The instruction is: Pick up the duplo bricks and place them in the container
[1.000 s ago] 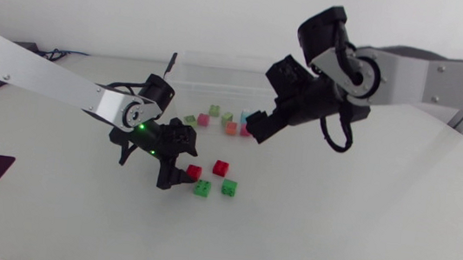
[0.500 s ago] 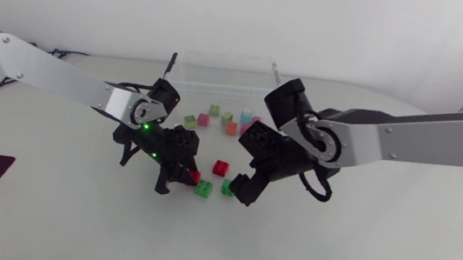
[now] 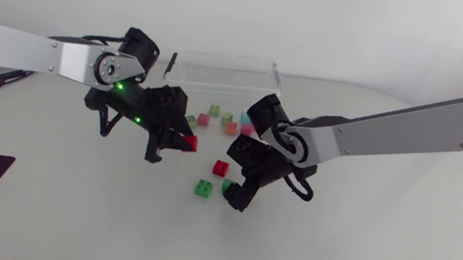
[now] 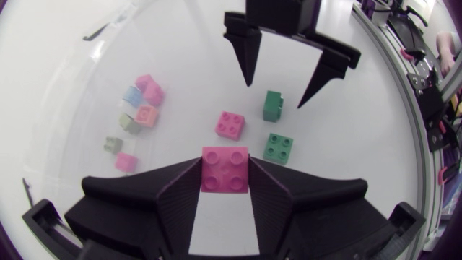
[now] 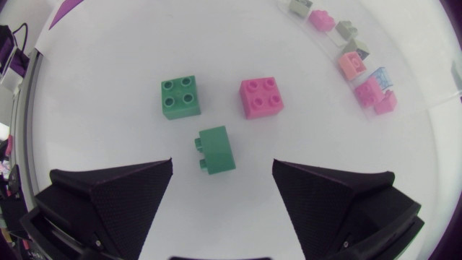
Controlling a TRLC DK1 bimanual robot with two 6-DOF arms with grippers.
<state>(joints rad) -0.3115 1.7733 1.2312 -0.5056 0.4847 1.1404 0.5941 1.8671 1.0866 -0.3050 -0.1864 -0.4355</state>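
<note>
There were two red bricks, two green bricks and a cluster (image 3: pixel 232 127) of at least seven small pastel bricks, plus one clear container (image 3: pixel 220 80) at the far side of the table (image 3: pixel 378 225).

One red brick (image 4: pixel 225 172), square with four studs facing up, was pinched between the fingers of the left gripper (image 3: pixel 180 140) and held off the table, on the near side of the container. The other red brick (image 5: pixel 261 97) sat stud-up on the table, beside the green ones.

One green brick (image 5: pixel 180 96) lay flat with its four studs up. The second green brick (image 5: pixel 216 149) was tipped on its side, studs pointing sideways. The right gripper (image 5: pixel 222 166) hung over it with fingers spread wide, neither touching it.

The pastel cluster, in pink, orange, blue and pale green, lay inside the container, close to its front wall.
</note>
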